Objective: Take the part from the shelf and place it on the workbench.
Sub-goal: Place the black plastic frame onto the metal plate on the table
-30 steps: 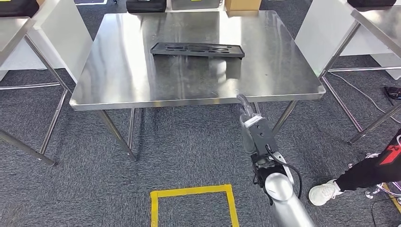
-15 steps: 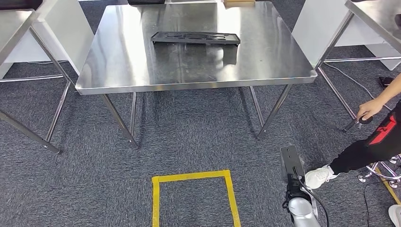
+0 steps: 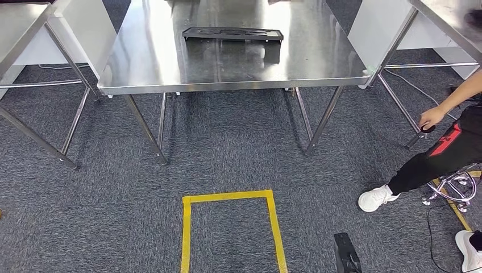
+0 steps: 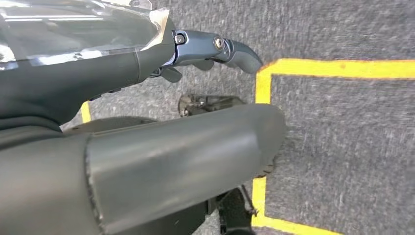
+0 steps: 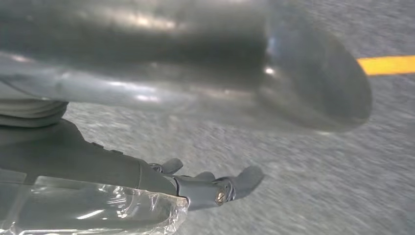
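Carpet (image 3: 113, 216): grey, coarse pile, marked with a yellow tape rectangle (image 3: 227, 198), cut off at the near edge.
Workbench (image 3: 318, 57): square steel top, polished and reflective, on slanted tube legs; far edge cut off.
Part (image 3: 232, 34): flat black tray, long and rectangular with moulded cut-outs, lying on the workbench towards its far side, well apart from both hands.
Person: dark trouser leg, white shoe (image 3: 375, 198), one hand (image 3: 430, 118) holding a small dark object in front of a neighbouring table's leg.
Left hand (image 4: 210, 49): grey ribbed cover, thick thumb, dark fingers extended, grasping nothing, over the tape.
Right hand (image 5: 205, 183): fingers loosely extended, empty, above carpet; picture blurred.
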{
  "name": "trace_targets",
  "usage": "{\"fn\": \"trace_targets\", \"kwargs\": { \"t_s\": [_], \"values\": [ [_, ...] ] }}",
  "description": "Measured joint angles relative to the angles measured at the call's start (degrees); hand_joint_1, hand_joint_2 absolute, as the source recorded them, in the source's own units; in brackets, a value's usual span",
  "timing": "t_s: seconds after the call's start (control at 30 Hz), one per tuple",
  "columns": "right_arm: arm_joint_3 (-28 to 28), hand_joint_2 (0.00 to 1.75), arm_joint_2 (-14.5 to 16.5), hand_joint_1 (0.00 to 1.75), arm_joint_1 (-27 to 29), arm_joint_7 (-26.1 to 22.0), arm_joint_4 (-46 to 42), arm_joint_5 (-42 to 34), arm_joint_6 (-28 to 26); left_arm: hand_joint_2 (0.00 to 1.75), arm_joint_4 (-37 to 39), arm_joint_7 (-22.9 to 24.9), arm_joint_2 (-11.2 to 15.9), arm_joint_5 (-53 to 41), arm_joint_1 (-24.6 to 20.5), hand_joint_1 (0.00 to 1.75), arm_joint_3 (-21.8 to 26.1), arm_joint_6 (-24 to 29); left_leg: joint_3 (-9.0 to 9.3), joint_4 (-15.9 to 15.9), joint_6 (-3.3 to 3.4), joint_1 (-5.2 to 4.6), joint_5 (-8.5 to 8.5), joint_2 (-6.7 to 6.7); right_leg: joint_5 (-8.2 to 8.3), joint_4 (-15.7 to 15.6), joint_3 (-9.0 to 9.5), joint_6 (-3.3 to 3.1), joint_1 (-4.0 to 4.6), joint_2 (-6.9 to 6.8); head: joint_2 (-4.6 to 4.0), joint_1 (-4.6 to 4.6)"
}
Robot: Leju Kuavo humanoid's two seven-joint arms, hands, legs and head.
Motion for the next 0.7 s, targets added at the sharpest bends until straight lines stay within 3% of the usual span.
{"fn": "trace_targets", "kwargs": {
  "t_s": [0.07, 0.2, 0.27, 0.3, 0.37, 0.4, 0.43, 0.5, 0.53, 0.57, 0.6, 0.63, 0.7],
  "values": [
    [-0.05, 0.00, 0.13, 0.00, -0.01, 0.80, 0.96, 0.38, 0.04, 0.00, 0.39, -0.21, 0.03, 0.14, -0.17, 0.00, -0.02, -0.18, -0.28, -0.31, 0.39, -0.27, 0.01, 0.03, 0.81, -0.10, -0.34, 0.52, -0.17, -0.01, -0.01, 0.01],
    [-0.05, 0.00, 0.16, 0.00, 0.02, 0.99, 1.14, 0.50, 0.04, 0.00, 0.46, -0.23, 0.04, 0.19, -0.18, 0.00, -0.02, -0.20, -0.38, -0.31, 0.57, -0.33, 0.16, 0.04, 0.97, -0.14, -0.37, 0.65, -0.17, 0.00, -0.01, 0.01],
    [-0.03, 0.00, 0.24, 0.00, 0.14, 1.51, 1.69, 0.88, -0.03, 0.00, 0.72, -0.27, 0.04, 0.42, -0.17, 0.00, -0.02, -0.30, -0.99, -0.58, 1.14, -0.09, 0.86, 0.31, 0.71, 0.17, -0.66, 0.82, -0.17, 0.08, -0.01, -0.01],
    [-0.01, 0.00, 0.32, 0.00, 0.23, 1.91, 2.08, 1.15, -0.07, 0.00, 0.89, -0.29, 0.04, 0.55, -0.18, 0.00, -0.02, -0.36, -1.48, -0.72, 1.53, -0.01, 1.35, 0.42, 0.05, 0.61, -0.95, 0.80, -0.18, 0.17, -0.01, -0.04],
    [0.06, 0.00, 0.59, 0.00, 0.36, 3.20, 2.98, 2.06, -0.19, 0.00, 1.37, -0.32, 0.05, 0.92, -0.25, 0.00, -0.01, -0.47, -3.72, -0.78, 2.17, 0.00, 3.25, 0.66, -5.59, 6.82, -2.77, 0.34, -0.29, 0.49, -0.01, 0.10],
    [0.11, 0.00, 0.77, 0.00, 0.36, 3.89, 3.40, 2.50, -0.25, 0.00, 1.66, -0.33, 0.07, 1.18, -0.29, 0.00, 0.00, -0.53, -5.48, -0.67, 2.25, -0.01, 4.68, 0.79, -7.74, 11.03, -3.03, 0.75, -0.40, 0.61, -0.01, 0.20],
    [0.19, 0.00, 0.92, 0.00, 0.31, 4.49, 3.79, 2.98, -0.29, 0.00, 1.96, -0.34, 0.07, 1.45, -0.34, 0.00, 0.01, -0.65, -7.70, -0.40, 2.00, 0.07, 6.47, 0.95, -8.78, 12.03, -0.73, 1.51, -0.67, 0.71, -0.01, 0.30],
    [0.38, 0.00, 1.20, 0.00, 0.03, 4.95, 4.22, 3.50, -0.35, 0.00, 2.40, -0.41, 0.09, 1.82, -0.44, 0.00, 0.01, -0.83, -10.78, 0.12, 0.88, 0.04, 9.63, 1.15, -8.39, 3.66, 8.08, 2.29, -0.77, 0.99, -0.01, 0.26],
    [0.47, 0.00, 1.32, 0.00, -0.08, 4.99, 4.33, 3.66, -0.38, 0.00, 2.54, -0.45, 0.11, 1.89, -0.50, 0.00, 0.02, -0.82, -11.53, 0.20, 0.33, 0.02, 10.81, 1.15, -8.59, -1.56, 11.75, 1.91, -0.68, 1.11, 0.00, 0.22],
    [0.53, 0.00, 1.42, 0.00, -0.12, 5.01, 4.43, 3.73, -0.41, 0.00, 2.66, -0.49, 0.13, 1.96, -0.49, 0.00, 0.02, -0.71, -11.76, 0.10, -0.11, -0.04, 11.68, 1.13, -9.28, -3.82, 12.78, 1.06, -0.49, 1.19, 0.00, 0.18],
    [0.55, 0.00, 1.49, 0.00, -0.07, 5.03, 4.59, 3.78, -0.43, 0.00, 2.83, -0.51, 0.13, 2.09, -0.46, 0.00, 0.02, -0.53, -12.05, 0.12, -0.39, 0.10, 11.73, 1.05, -8.76, -3.55, 12.15, 0.51, -0.69, 1.04, 0.00, 0.08],
    [0.56, 0.00, 1.55, 0.00, -0.04, 5.07, 4.72, 3.82, -0.44, 0.00, 2.97, -0.52, 0.12, 2.24, -0.36, 0.00, 0.02, -0.30, -12.52, 0.78, -0.67, 0.24, 10.51, 0.96, -8.15, -3.34, 11.35, -0.28, -0.84, 0.90, 0.00, 0.00],
    [0.56, 0.00, 1.62, 0.00, -0.01, 5.14, 4.91, 3.90, -0.44, 0.00, 3.18, -0.54, 0.05, 2.51, -0.17, 0.00, 0.00, -0.01, -13.79, 5.33, -1.07, 0.47, 4.43, 0.76, -6.51, -3.24, 9.49, -1.63, -1.07, 0.62, -0.01, -0.17]
  ]
}}
